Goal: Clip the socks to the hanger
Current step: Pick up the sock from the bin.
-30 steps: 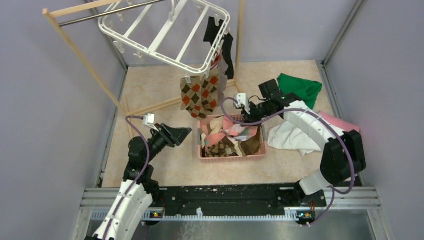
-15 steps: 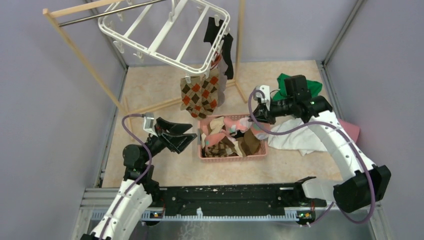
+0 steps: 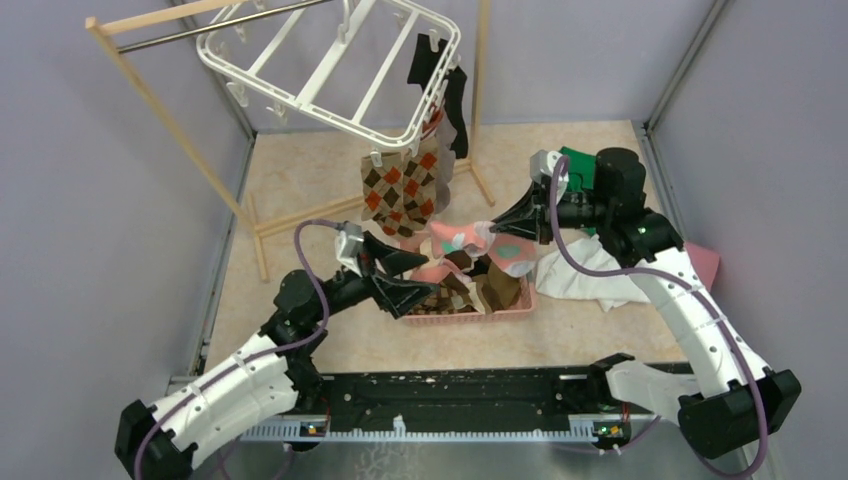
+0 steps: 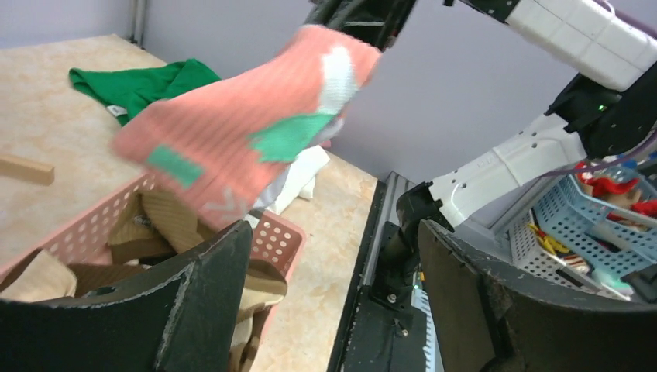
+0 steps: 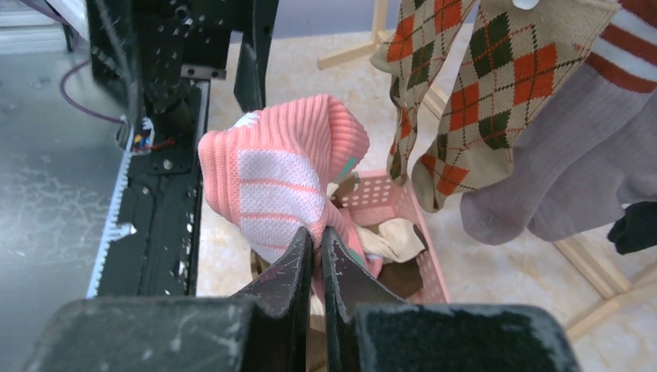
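Right fingers (image 5: 293, 267) pinched on the pink-teal sock (image 5: 275, 178) above the basket (image 5: 387, 198), left fingers (image 4: 197, 298) splayed wide nearby

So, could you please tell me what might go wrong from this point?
The right end effector pinches only a small fold of the pink sock, which could slip out during a handover. The open left end effector sits close to the basket rim and might snag it. The argyle socks hang near the lift path.

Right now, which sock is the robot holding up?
The pink-and-teal sock, pinched in the right tool; argyle socks hang on the hanger, other socks lie in the basket.
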Robot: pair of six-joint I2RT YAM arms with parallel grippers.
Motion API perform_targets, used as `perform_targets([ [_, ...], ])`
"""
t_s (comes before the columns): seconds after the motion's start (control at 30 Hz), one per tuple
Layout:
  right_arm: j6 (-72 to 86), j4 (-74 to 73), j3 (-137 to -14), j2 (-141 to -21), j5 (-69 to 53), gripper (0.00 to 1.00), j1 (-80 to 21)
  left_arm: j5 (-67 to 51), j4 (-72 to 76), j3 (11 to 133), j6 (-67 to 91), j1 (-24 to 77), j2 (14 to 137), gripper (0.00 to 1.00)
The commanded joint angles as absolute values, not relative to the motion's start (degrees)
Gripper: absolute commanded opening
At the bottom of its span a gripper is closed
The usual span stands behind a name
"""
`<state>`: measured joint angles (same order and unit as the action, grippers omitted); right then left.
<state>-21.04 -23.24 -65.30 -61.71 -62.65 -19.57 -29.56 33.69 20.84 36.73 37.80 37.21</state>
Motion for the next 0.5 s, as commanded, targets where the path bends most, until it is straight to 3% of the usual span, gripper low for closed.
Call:
perform_targets([
  [0.0, -10.27, -13.38, -63.94, -60.44, -64.76, 0.00, -19.42, -11.75, 21.04, 28.52, 12.62, 48.48, 39.02, 0.85],
  [0.47, -2.08, -6.90, -60.14, -59.47, -64.45, 0.00, -19.42, -1.59, 28.05, 25.03, -17.32, 52.03, 40.34, 0.90],
])
